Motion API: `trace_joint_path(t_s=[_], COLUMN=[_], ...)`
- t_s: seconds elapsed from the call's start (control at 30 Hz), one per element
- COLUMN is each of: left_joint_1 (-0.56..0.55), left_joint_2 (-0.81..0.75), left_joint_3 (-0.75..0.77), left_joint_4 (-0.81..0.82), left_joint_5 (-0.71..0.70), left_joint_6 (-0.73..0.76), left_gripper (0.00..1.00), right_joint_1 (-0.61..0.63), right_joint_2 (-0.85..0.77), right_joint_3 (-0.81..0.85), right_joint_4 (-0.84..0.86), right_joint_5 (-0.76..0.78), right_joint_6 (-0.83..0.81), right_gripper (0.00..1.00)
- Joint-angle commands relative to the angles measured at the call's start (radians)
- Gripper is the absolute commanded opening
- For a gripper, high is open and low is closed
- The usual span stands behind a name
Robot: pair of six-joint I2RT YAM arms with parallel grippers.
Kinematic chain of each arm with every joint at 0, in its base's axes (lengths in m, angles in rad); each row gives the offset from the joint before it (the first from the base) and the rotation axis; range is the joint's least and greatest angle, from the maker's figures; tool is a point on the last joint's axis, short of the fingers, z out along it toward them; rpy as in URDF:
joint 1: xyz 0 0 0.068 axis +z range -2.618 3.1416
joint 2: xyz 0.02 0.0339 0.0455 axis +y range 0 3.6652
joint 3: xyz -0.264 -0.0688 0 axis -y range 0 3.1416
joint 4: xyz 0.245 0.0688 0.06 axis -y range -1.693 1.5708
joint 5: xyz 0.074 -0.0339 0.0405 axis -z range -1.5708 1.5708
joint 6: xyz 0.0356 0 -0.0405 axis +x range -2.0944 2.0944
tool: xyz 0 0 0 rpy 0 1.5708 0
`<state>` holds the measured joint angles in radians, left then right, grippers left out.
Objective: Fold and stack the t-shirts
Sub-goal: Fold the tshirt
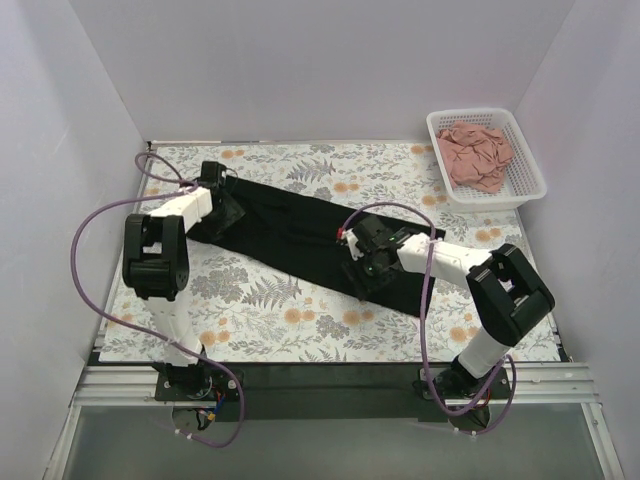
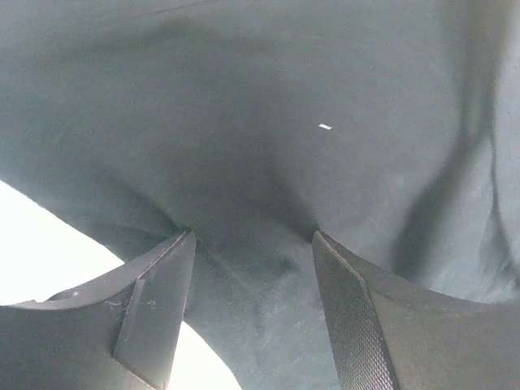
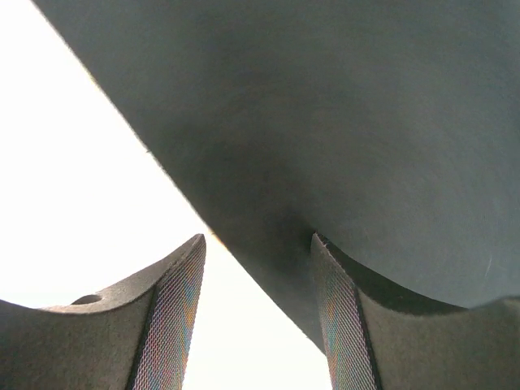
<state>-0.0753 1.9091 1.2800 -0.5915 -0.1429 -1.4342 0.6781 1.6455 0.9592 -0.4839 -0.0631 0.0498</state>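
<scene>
The black t-shirt (image 1: 290,225) lies folded into a long narrow band, running diagonally across the floral mat (image 1: 250,300) from far left to near right. The left gripper (image 1: 222,197) sits low over the band's far-left end. In its wrist view the two fingers (image 2: 154,309) stand apart, their tips pressed into the dark cloth, which puckers and creases around them. Whether a fold is caught between them is hard to tell from so close.

The right gripper (image 1: 353,252) is down at the band's near edge, roughly past its middle. Its fingers (image 3: 349,325) are also spread. The hem of the black shirt runs slantwise through the gap, so one finger meets the cloth and the other hangs over the bright, washed-out mat.

The dusty-pink t-shirt (image 1: 478,155) lies crumpled in the white lattice basket (image 1: 492,200), which stands at the far right corner of the mat, well apart from both arms and from the black shirt.
</scene>
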Motion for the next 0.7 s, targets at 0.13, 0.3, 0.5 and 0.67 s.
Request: trace_joint_path(t_s=[0.13, 0.3, 0.5, 0.67], left_joint_1=[0.002, -0.041, -0.103, -0.164], left_joint_2=[0.328, 0.453, 0.576, 0.628], left_joint_3=[0.391, 0.551, 0.728, 0.794], left_joint_4=[-0.054, -0.048, -0.045, -0.019], left_joint_5=[0.058, 0.141, 0.19, 0.223], left_joint_6=[0.089, 0.147, 0.212, 0.253], left_gripper=[0.64, 0.69, 0.72, 0.75], right_joint_1=[0.253, 0.359, 0.44, 0.451], right_joint_2=[0.176, 0.367, 0.597, 0.636], right_joint_3=[0.07, 0.381, 0.724, 0.806], right_joint_4=[-0.229, -0.283, -0.358, -0.375], right_joint_5=[-0.334, -0.434, -0.521, -0.515], right_joint_6=[0.039, 0.006, -0.018, -0.021], right_gripper=[0.61, 0.61, 0.61, 0.61])
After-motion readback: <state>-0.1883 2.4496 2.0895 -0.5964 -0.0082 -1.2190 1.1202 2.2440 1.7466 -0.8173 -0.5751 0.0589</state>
